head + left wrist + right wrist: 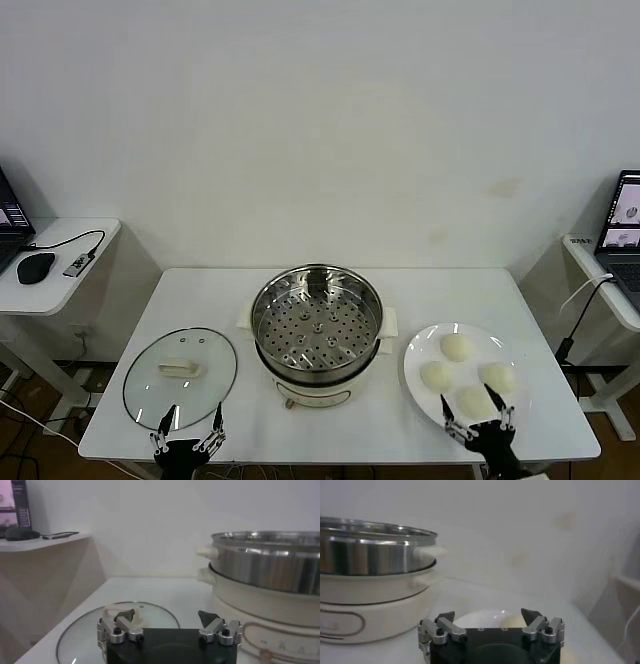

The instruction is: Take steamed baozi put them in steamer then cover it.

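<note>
The steel steamer [317,322] with its perforated tray stands open on its cream base at the table's middle; it also shows in the left wrist view [267,560] and the right wrist view [372,550]. Four cream-white baozi [457,347] lie on a white plate [418,352] at the right. The glass cover [180,371] with its cream handle lies flat on the table at the left, also seen in the left wrist view [90,630]. My left gripper [190,430] is open at the front edge, just before the cover. My right gripper [480,425] is open at the front edge, just before the plate.
The white table [200,290] has side desks on both sides: the left desk [60,260] holds a mouse [36,267] and a cable, the right one a laptop [622,225]. A white wall stands behind.
</note>
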Robot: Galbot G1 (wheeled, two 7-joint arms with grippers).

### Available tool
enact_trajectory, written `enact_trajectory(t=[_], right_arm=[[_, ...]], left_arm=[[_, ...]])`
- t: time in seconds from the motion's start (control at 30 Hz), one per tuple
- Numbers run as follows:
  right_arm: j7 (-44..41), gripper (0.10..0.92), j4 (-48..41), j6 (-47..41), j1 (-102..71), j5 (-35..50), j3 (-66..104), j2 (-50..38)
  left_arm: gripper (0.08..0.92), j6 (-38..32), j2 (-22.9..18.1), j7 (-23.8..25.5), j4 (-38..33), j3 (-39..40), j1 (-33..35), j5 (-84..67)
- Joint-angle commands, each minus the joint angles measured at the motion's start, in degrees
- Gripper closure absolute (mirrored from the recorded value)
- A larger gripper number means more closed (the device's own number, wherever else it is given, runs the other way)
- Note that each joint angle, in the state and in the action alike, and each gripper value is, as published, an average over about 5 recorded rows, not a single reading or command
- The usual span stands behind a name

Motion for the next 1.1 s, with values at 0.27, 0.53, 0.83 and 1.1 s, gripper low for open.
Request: enact_trajectory(t=[0.27,0.53,0.83,1.1], right_arm=[[-21.72,0.203,-7.01,-8.70,19.63,-19.68,0.92,-25.74],[-37.31,0.203,-17.25,-9.64,38.20,-20.93,-13.34,-38.32],[-48.87,0.203,-31.53,-8.98,70.24,-16.18,-47.99,-39.62],[-53.62,0.203,-38.44,-10.98,86.22,-12.62,-69.62,-36.31]], left_arm=[[0.177,1.44,1.13,-1.03,0.57,-1.05,-2.62,5.10],[0.177,1.45,0.37,-1.57,1.06,-0.74,-2.73,7.61],[0.177,1.63,0.04,-2.21,0.97,-1.11,-2.95,8.72],[0.177,1.64,-0.07,-2.68,0.77,-1.61,-3.03,9.17]])
